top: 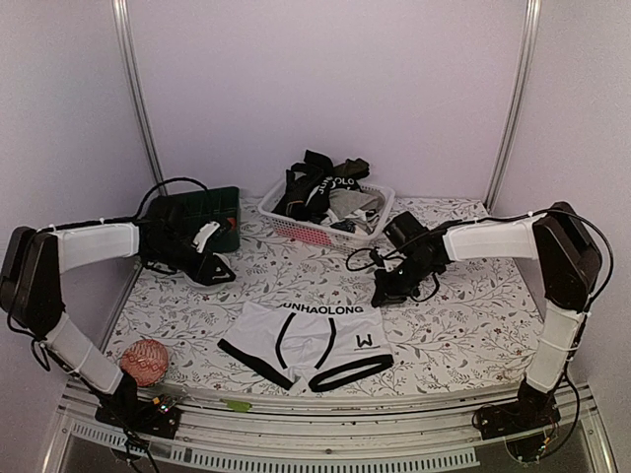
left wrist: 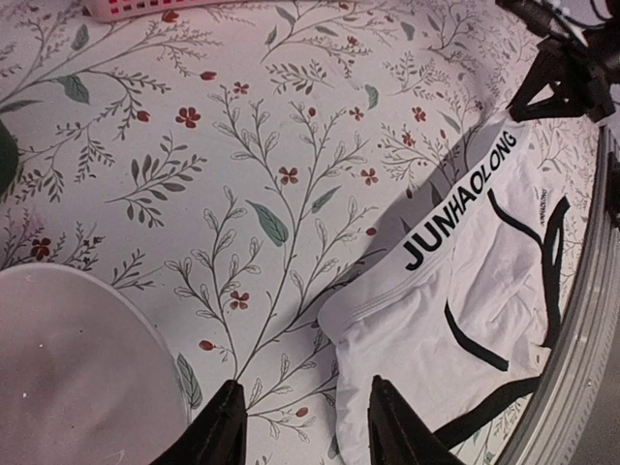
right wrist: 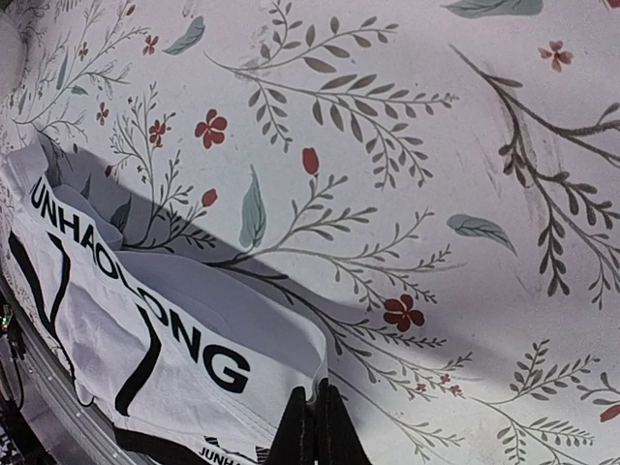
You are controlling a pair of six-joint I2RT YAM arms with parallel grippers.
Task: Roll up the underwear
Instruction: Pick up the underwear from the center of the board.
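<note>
**White pair laid flat, left hand off the cloth, right hand holding it**

**Position.** The white cloth underwear with black trim [top: 306, 345] lies spread flat on the floral-printed counter [top: 463, 325], near its front edge. The lettered waistband [top: 320, 309] faces the back and the leg openings face you. More black, white and grey underwear [top: 320, 187] is heaped in the white plastic lattice basket [top: 286, 222] at the back.

**Hands.** Your left hand [left wrist: 305, 431] is released. Its fingers stand apart with only counter and a cloth edge showing between them, just off the garment's left corner. Your right hand [right wrist: 312, 426] is clenched, fingertips pressed together on the waistband's right end. The cloth runs up into them, so I judge it holding.

**Handling, as a judgement.**
- The cloth looks light, thin and limp. It will not hold a shape unaided and will drag or bunch if pushed from one side.
- The waistband is the thickest, firmest edge and makes a good core for the roll.
- The black leg hems [top: 345, 372] are the next firmest.

**Where to take hold.** Pinch the waistband at its two ends, one hand per corner, so the edge turns over evenly.

**Risks.**
- A one-sided grip would skew the roll.
- The printed counter looks smooth, so the garment may slide rather than turn.
- A loose roll will likely spring open when let go.
</note>
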